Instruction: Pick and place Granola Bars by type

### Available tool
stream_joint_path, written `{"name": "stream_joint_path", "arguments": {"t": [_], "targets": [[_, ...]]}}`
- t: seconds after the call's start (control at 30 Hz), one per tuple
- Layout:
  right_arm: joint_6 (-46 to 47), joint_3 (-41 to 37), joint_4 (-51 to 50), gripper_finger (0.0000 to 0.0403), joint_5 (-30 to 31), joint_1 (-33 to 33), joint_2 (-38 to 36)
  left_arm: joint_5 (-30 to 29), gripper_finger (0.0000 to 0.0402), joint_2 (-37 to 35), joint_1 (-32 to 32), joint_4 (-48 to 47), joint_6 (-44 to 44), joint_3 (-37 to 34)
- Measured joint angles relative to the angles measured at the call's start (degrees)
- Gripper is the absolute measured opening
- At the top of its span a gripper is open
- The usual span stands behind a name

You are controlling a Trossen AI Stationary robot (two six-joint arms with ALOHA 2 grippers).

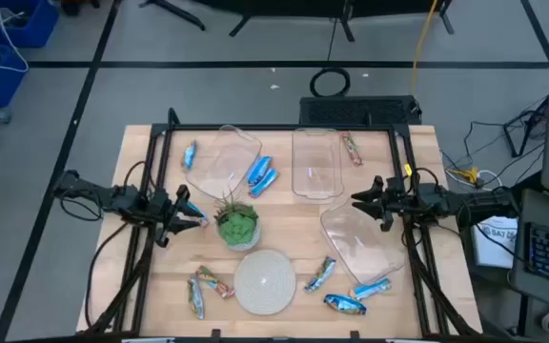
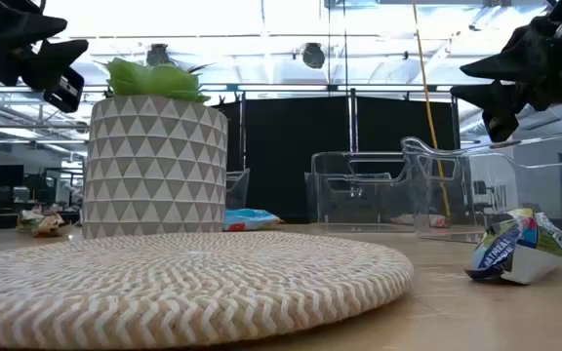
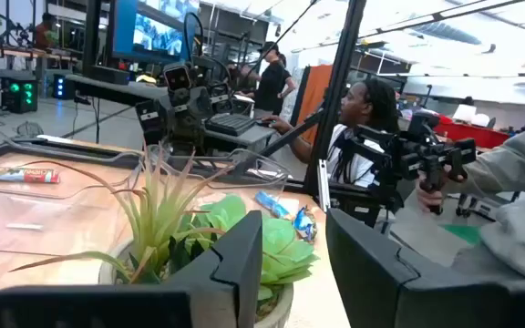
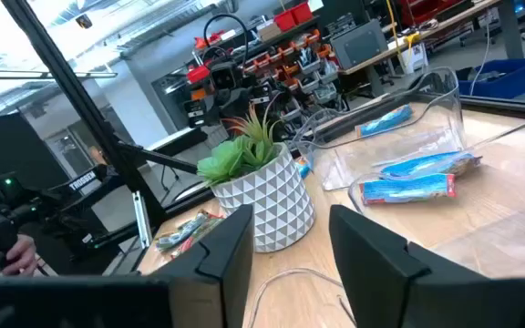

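Granola bars lie scattered on the table. One blue bar and two more lie at the left clear bin. A red multicoloured bar is beside the middle bin. Two multicoloured bars lie near the front left, and blue-silver and blue bars lie near the front right. My left gripper hovers open just left of the potted plant, with a blue bar beside its tips. My right gripper hovers open above the right bin's far end. Nothing is between either pair of fingers.
Three clear plastic bins stand on the table: left, middle and right. A round woven mat lies at the near edge. A black frame runs round the table. People sit beyond the table in the left wrist view.
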Motion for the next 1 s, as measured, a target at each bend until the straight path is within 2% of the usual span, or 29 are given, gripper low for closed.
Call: {"name": "stream_joint_path", "arguments": {"t": [0.17, 0.27, 0.33, 0.47, 0.6, 0.73, 0.9, 1.0], "targets": [[0.1, 0.0, 0.0, 0.0137, 0.0, 0.0, 0.0, 0.0, 0.0127, 0.0, 0.0, 0.3, 0.0, 0.0], [3.5, 0.0, 0.7, 0.0137, 0.1, 0.0, 0.0, -0.3, 0.0127, 0.0, 0.0, 2.6, 0.1, 0.0], [5.9, 0.0, 2.8, 0.0137, 0.1, 0.0, 0.0, -2.1, 0.0127, 0.0, 0.0, 4.1, -0.6, 0.0], [4.6, 1.5, 9.1, 0.0137, -1.7, 0.0, 0.2, -9.5, 0.0127, 1.0, 0.0, 6.6, -6.3, 1.7], [1.2, 8.4, 4.6, 0.0137, 0.2, 0.0, 4.0, -12.5, 0.0127, 6.4, 0.0, 2.4, -3.6, 8.8], [-4.5, 19.6, -0.9, 0.0137, 7.5, 0.0, 12.5, -19.9, 0.0127, 15.9, 0.0, -7.7, 3.9, 20.0], [-11.2, 33.1, -10.9, 0.0137, 28.9, -0.2, 26.7, -36.9, 0.0127, 28.8, 0.0, -23.7, 5.5, 33.0], [-14.0, 38.2, -15.3, 0.0137, 36.6, -1.9, 34.1, -47.1, 0.0127, 34.1, 0.0, -29.2, 3.1, 37.9]]}}
